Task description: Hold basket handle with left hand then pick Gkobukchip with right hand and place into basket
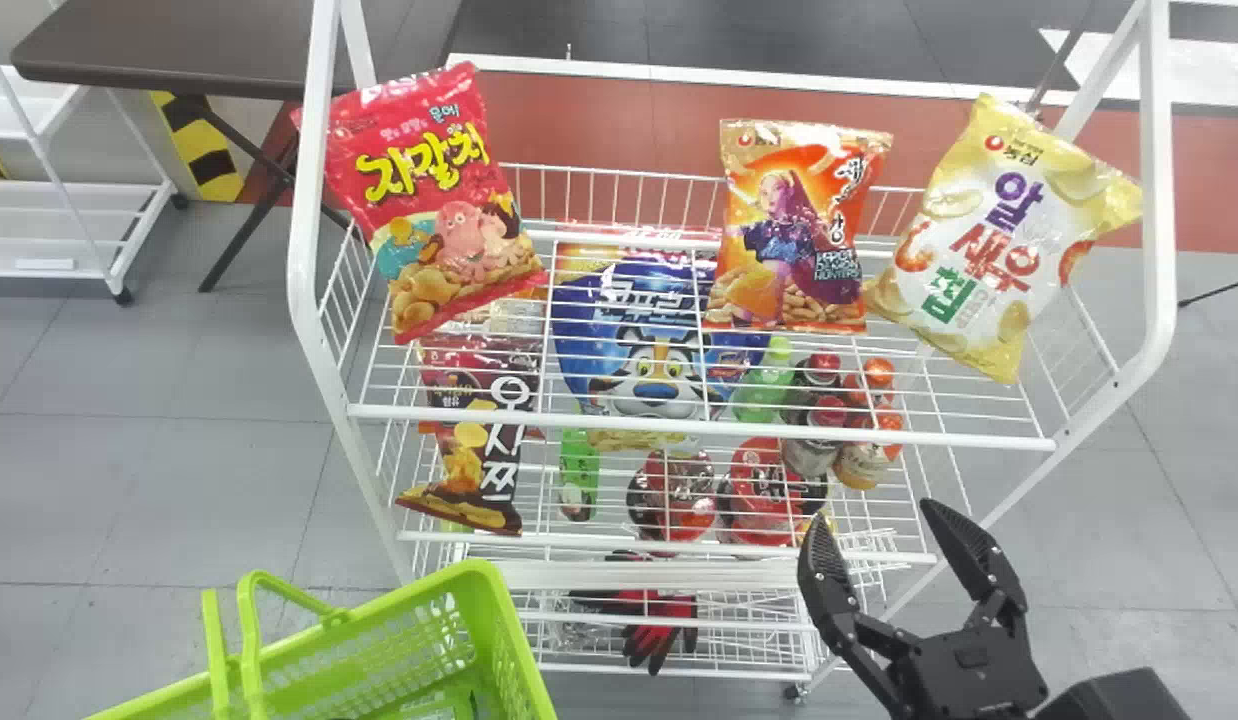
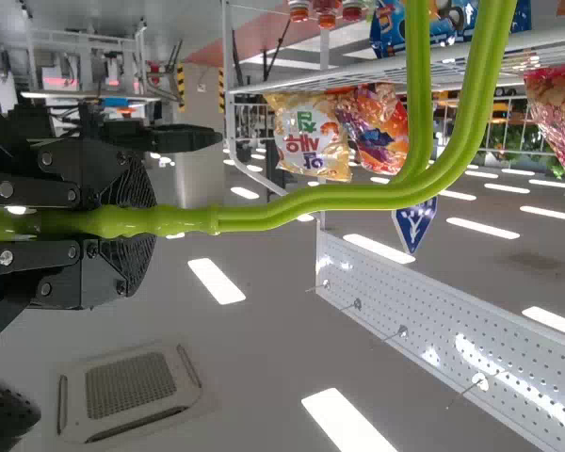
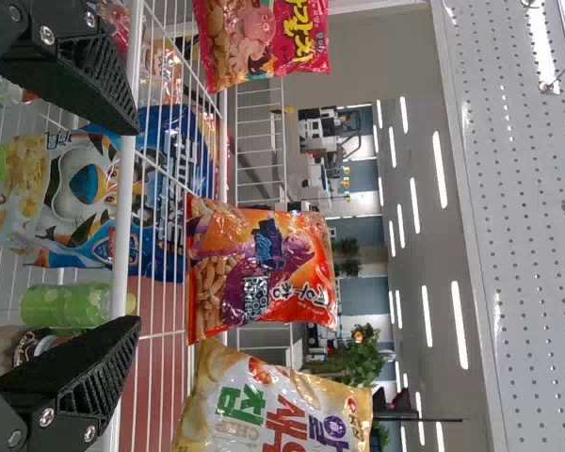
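Leftmost, a lime-green perforated plastic basket [image 1: 379, 605] is seen low in the head view, its slim double-barred green handle [image 1: 248, 650] raised. On that handle the left tool [image 2: 146, 221] is clamped. To the right, a white wire rack [image 1: 979, 441] is seen, with a glossy red snack bag [image 1: 429, 200] tilted at its upper left. A dark brown snack bag [image 1: 484, 440] and then a large blue bag [image 1: 649, 370] with a tiger's face are seen through the upper wires. Farther right, an orange snack bag [image 1: 794, 230] is set upright near the rack's back, and a yellow-and-white snack bag [image 1: 1009, 240] is leaned beside it. Which bag is the Gkobukchip cannot be told. At lower right, the right tool [image 1: 872, 515] is held before the rack, its black fingers spread well apart.
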